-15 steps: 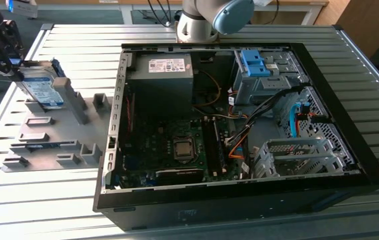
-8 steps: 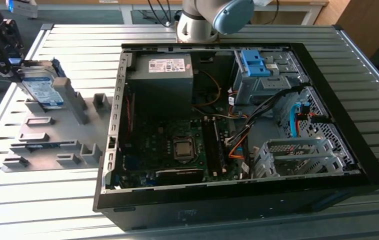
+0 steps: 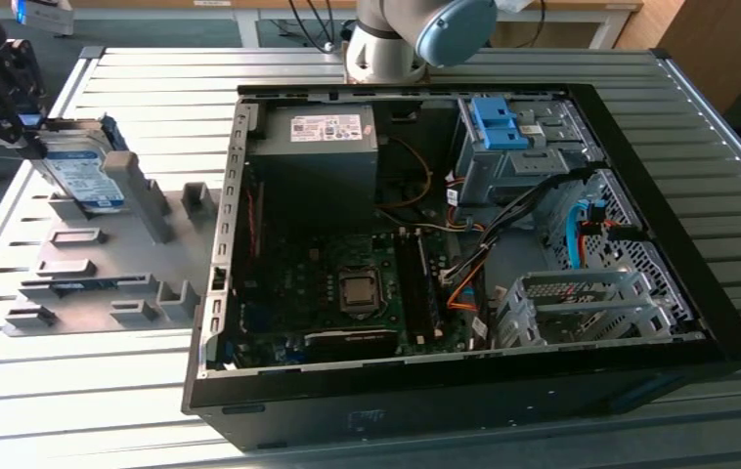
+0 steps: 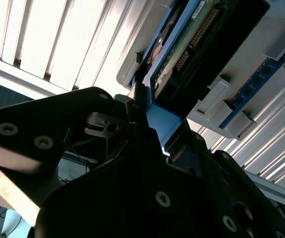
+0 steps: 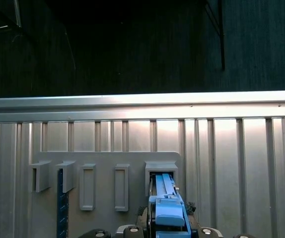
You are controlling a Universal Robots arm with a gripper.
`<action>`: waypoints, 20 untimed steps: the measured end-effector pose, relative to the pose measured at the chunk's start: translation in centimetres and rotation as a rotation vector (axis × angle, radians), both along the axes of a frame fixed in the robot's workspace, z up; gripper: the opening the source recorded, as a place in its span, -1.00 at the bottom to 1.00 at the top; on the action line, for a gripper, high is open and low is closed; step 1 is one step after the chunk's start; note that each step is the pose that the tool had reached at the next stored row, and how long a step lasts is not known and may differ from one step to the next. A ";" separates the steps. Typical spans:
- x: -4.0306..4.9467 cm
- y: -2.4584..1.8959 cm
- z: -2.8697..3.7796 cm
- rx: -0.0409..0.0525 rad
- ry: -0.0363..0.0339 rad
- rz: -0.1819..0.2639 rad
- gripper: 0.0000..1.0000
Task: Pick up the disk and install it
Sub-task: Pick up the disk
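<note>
Where the tool (image 5: 168, 225) meets the disk (image 3: 81, 174), it looks clamped on the blue bracket's upper edge. The drive stands on edge in a slot of the grey holder (image 3: 97, 264) on the desk (image 3: 84, 410). In the exterior view its long axis slants roughly from 11 to 5 o'clock. The open computer case (image 3: 475, 244) lies toward 3 o'clock of it, with the drive cages (image 3: 580, 303) along the case's far side.

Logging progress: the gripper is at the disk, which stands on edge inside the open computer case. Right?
Not quite. In the exterior view the gripper is at the disk, but the disk stands on edge in the grey holder plate, to the exterior view's left of the open computer case, not inside it.
</note>
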State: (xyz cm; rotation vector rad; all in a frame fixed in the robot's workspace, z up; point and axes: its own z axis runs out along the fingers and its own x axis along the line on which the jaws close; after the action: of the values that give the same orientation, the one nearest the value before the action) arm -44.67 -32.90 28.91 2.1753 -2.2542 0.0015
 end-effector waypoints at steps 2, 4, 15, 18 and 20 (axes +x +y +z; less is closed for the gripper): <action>0.00 0.00 0.00 0.0000 0.0000 0.000 -0.26; 0.00 0.00 0.00 0.0000 0.0000 -0.001 -0.27; 0.00 0.00 0.22 -0.0001 0.0001 -0.002 -0.27; 0.00 0.00 0.47 0.0000 -0.0001 -0.002 -0.27; 0.00 0.00 0.66 0.0000 -0.0001 -0.002 -0.27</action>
State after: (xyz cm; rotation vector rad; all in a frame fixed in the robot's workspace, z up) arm -44.67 -32.90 29.57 2.1730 -2.2565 0.0016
